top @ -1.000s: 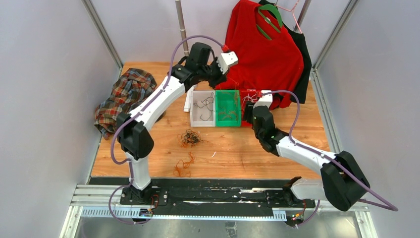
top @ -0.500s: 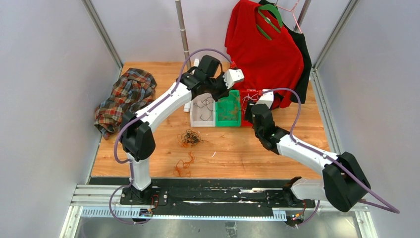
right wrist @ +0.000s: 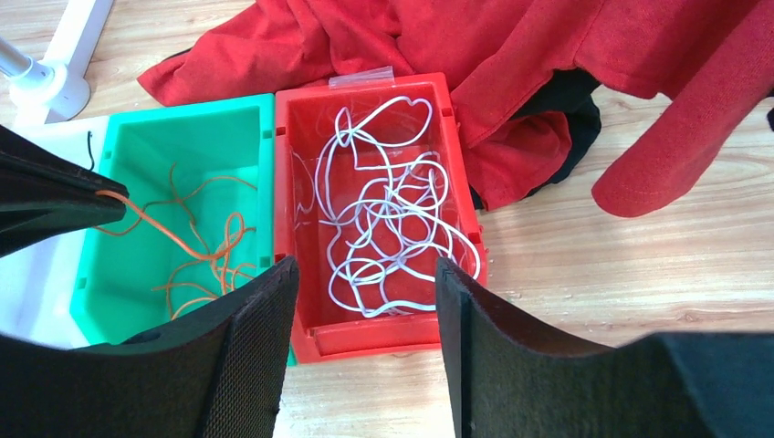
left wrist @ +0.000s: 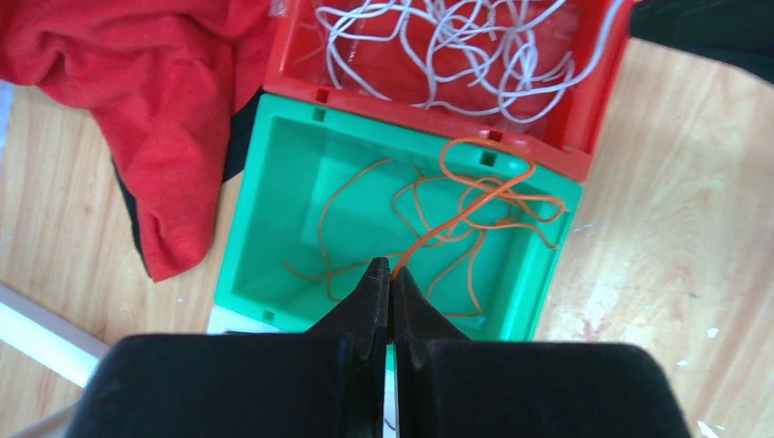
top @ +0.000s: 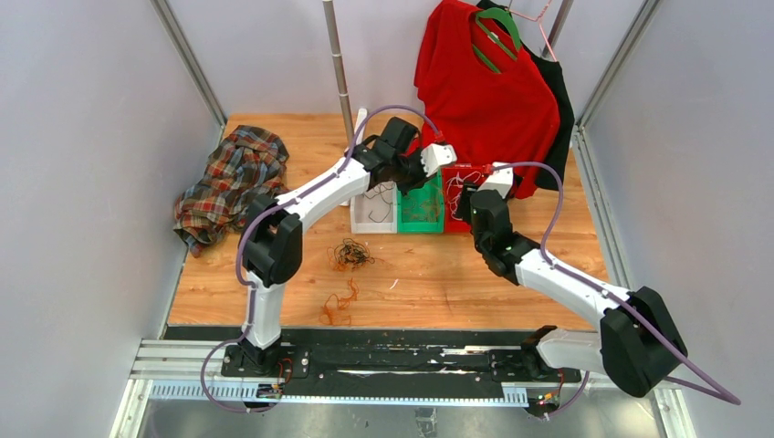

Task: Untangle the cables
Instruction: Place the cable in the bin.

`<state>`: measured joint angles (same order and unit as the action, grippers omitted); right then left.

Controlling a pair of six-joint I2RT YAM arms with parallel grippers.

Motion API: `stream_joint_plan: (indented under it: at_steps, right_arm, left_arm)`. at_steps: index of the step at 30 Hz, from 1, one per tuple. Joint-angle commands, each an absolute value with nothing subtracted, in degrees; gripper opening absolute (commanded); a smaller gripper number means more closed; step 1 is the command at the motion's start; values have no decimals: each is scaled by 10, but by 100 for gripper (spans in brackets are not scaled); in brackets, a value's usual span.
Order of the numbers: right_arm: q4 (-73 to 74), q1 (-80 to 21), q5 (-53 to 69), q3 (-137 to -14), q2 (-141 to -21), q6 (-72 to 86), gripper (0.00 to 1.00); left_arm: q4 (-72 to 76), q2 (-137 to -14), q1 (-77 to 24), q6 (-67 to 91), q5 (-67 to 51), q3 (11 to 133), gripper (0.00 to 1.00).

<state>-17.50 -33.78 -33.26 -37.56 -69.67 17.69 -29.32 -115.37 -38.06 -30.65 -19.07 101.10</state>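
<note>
My left gripper (left wrist: pixel 391 269) is shut on an orange cable (left wrist: pixel 456 214) that runs from its tips down into the green bin (left wrist: pixel 251 228), where more orange loops lie. White cables (right wrist: pixel 383 228) fill the red bin (right wrist: pixel 383 333) beside it. My right gripper (right wrist: pixel 365 265) hangs open over the red bin's near edge, nothing between its fingers. From above, the left gripper (top: pixel 417 178) hovers over the green bin (top: pixel 420 217) and the right gripper (top: pixel 467 196) is just to its right. Black cables (top: pixel 377 196) lie in the white bin (top: pixel 372 224). A dark-and-orange tangle (top: pixel 351 254) and an orange piece (top: pixel 339 306) lie on the table.
A red shirt (top: pixel 484 82) hangs on a green hanger at the back, its hem draped behind the bins. A plaid shirt (top: pixel 233 178) is heaped at the table's left edge. A metal pole (top: pixel 336 55) rises behind the white bin.
The left arm has come down over the green bin, still shut on the orange cable. The right arm has shifted only slightly.
</note>
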Motion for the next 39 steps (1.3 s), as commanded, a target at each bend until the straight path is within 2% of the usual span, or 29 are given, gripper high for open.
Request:
stream_joint_plan:
  at_steps: [1,7,11,12,16,22,24,26,28,33,39]
  right_arm:
    - [-180,-329,-344,-365,-693,187,56]
    - [-187,-325,-339,-357,-682,178,56]
    - [-180,-321,-338,-357,-671,175,56]
    - [-179,-319,-338,-357,-668,175,56]
    - [-175,-314,-334,-359,-661,173,56]
    - [-172,-313,-326,-367,-658,166,56]
    - [-173,-312,-319,-370,-656,161,56]
    - [-174,-313,-312,-373,-654,155,56]
    - [-170,-312,-308,-380,-651,151,56]
    - [-151,-313,-284,-402,-653,144,57]
    - [-133,-340,-244,-412,-651,133,65]
  left_arm:
    - [-232,-1176,-384,-333,-132,1003,0]
    - [-181,-1221,-383,-330,-40,1014,0]
    - [-206,-1245,-383,-337,-36,1037,1]
    - [-219,-1248,-383,-337,-42,1046,4]
    - [-260,-1245,-383,-330,-81,1065,29]
    - [-316,-1196,-377,-323,-155,1081,78]
    - [-344,-1184,-372,-319,-173,1094,90]
    - [-379,-1174,-362,-310,-197,1113,96]
    - [-416,-1161,-353,-303,-210,1134,100]
    - [-469,-1090,-326,-305,-224,1117,98]
    - [-537,-932,-300,-345,-207,949,98]
